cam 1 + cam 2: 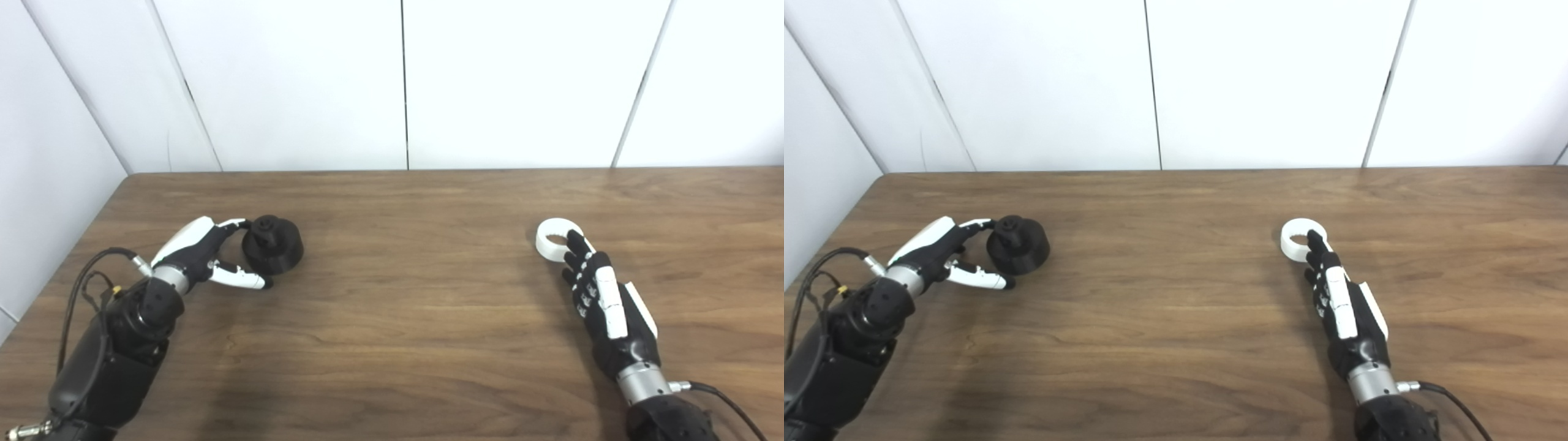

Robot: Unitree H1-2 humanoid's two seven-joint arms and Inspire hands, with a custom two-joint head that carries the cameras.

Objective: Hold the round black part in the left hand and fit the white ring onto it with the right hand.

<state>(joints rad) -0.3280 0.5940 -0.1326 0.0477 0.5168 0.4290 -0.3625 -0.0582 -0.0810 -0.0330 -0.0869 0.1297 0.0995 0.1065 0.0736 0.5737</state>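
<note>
A wooden table was seen filling the lower part of both views, backed by white wall panels.

The two dark arms were brought in from the bottom edge, one at each side, well apart from one another. The left hand was laid at the table's left side, its fingers and thumb spread in a curve about the near-left flank of the round black part. A fingertip was seen touching the small raised knob on top of that part, and the thumb was stretched out low beside its base; the part was not enclosed and was left resting on the table, so the hand was judged open.

The right hand was stretched out above the table at the right, its fingers held straight and pointed away from the robot. The fingertips were placed at the near rim of the white ring, one of them reaching over the ring's hole. The ring was lying flat on the table and was not gripped; this hand was likewise open.
</note>
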